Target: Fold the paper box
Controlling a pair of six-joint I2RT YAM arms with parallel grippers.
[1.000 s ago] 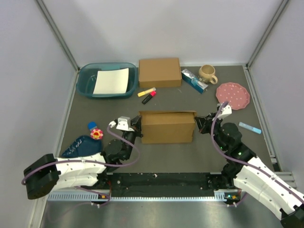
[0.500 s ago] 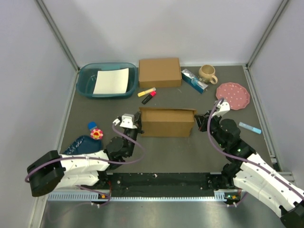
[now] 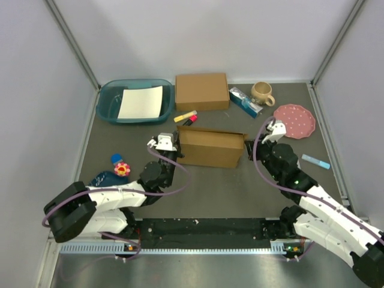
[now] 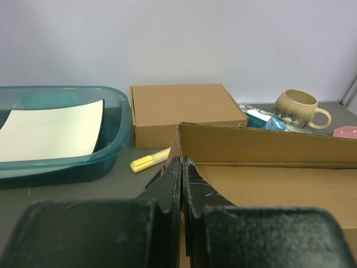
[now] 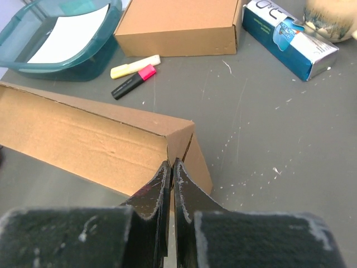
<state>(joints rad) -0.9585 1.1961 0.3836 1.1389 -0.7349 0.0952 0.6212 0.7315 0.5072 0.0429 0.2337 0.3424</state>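
The paper box [image 3: 211, 147] is a brown, open-topped cardboard shell in the middle of the table, held between both arms. My left gripper [image 3: 177, 149] is shut on its left end wall. In the left wrist view the fingertips [image 4: 183, 167] pinch that wall's edge, and the box's inside [image 4: 268, 184] spreads to the right. My right gripper [image 3: 249, 152] is shut on the right end. In the right wrist view its tips [image 5: 171, 165] meet at the box's corner flap [image 5: 187, 148], with the long wall [image 5: 83, 134] running left.
At the back stand a teal tub [image 3: 108, 102] holding a white sheet, a closed brown box [image 3: 201, 91], a yellow and a red marker [image 3: 187, 118], a blue carton [image 3: 245, 101] and a mug [image 3: 262, 92]. A pink plate [image 3: 294, 120] and blue pen [image 3: 315, 161] lie right; a flower toy [image 3: 120, 168] lies left.
Both arms have reached further out and carried the box away from their bases toward the markers. Both grippers stay shut on its ends.
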